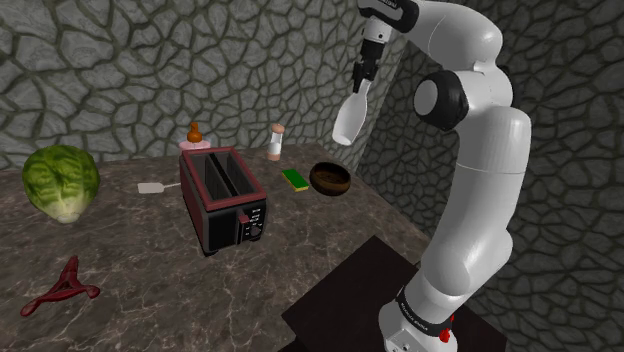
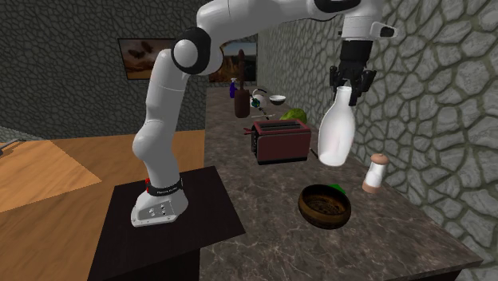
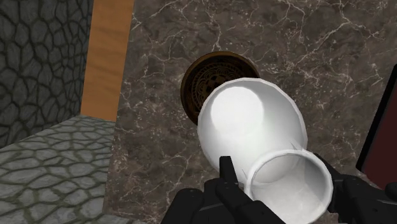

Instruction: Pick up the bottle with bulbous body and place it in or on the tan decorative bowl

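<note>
The pick-up can be judged complete. The white bottle with the bulbous body (image 2: pixel 336 132) is seen clear of the tabletop (image 2: pixel 263 227), and its neck is clamped between the two black fingers of the pincer (image 2: pixel 349 86). The bottle is carried neck uppermost and a little tilted, with its rounded body hanging below the fingers.

The bowl (image 2: pixel 304 204) is drawn dark brown with a patterned inside, and it rests on the tabletop, empty. The bottle is held high above the bowl and almost over it. In the wrist view, part of the bowl's rim is covered by the bottle's body and the rest is seen beyond it. The bottle is therefore judged to be near the right place but perhaps not yet centred.

A green sponge (image 1: pixel 295 179) lies just beside the bowl. A small shaker (image 2: pixel 375 172) stands near the bowl, on the side toward the stone wall. A red toaster (image 1: pixel 225 200) stands farther from the bowl, well out of the bottle's way.

The placing has yet to be done. A small correction over the bowl may be needed. The bottle must then be lowered into the bowl or onto its rim, and the fingers must be opened. As the body is round and the bowl shallow, some rolling or tipping on release is to be expected.
</note>
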### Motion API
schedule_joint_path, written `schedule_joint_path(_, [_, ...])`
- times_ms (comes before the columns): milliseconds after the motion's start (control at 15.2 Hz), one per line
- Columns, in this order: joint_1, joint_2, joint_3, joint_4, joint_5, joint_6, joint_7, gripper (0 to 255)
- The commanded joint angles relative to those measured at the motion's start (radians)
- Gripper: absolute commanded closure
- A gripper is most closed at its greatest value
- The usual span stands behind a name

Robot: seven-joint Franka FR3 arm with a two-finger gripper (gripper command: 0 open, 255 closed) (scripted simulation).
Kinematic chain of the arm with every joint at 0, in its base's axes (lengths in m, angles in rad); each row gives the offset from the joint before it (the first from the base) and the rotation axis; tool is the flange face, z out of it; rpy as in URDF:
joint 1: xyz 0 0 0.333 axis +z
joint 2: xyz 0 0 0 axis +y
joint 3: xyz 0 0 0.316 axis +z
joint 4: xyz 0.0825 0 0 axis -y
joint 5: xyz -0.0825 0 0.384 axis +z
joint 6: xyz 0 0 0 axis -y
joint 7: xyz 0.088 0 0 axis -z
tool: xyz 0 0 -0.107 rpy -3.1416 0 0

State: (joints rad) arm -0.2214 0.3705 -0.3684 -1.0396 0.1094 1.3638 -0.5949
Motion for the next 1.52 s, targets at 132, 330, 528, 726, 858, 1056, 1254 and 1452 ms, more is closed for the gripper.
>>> schedule_joint_path(132, [0.014, -0.022, 0.001, -0.087, -0.009, 0.067, 0.003, 255])
schedule_joint_path(330, [0.024, -0.045, 0.001, -0.162, -0.017, 0.12, 0.006, 255])
schedule_joint_path(528, [0.033, -0.062, 0.002, -0.228, -0.023, 0.169, 0.008, 255])
schedule_joint_path(726, [0.039, -0.075, 0.003, -0.288, -0.028, 0.216, 0.01, 255])
schedule_joint_path(858, [0.043, -0.082, 0.004, -0.325, -0.03, 0.247, 0.011, 255])
schedule_joint_path(1056, [0.047, -0.09, 0.004, -0.376, -0.033, 0.29, 0.012, 255])
schedule_joint_path(1254, [0.05, -0.095, 0.005, -0.423, -0.034, 0.333, 0.013, 255])
schedule_joint_path(1452, [0.053, -0.097, 0.006, -0.467, -0.035, 0.374, 0.013, 255])
